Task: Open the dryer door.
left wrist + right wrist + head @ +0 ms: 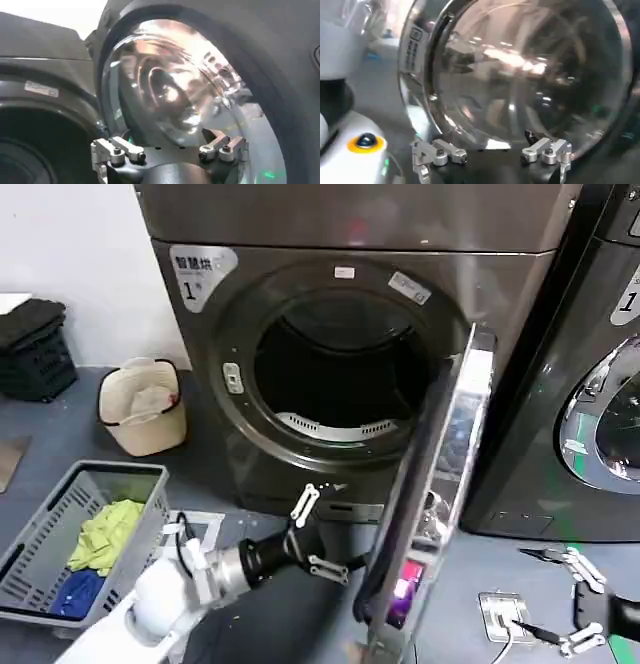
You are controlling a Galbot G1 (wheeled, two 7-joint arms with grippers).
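Just inside the dryer door [440,484], left gripper [318,534] jaws spread, empty, near its inner face. Right gripper [580,599] moving beyond the door's outer side, jaws also apart. Door swung wide, edge-on; drum exposed. Task looks still under way. Chrome rim shiny, glass bright with reflections.

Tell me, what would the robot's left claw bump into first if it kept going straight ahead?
Most likely the inner side of the dryer door. The open left gripper points right at its glass bowl, close ahead, though exact depth is unclear.
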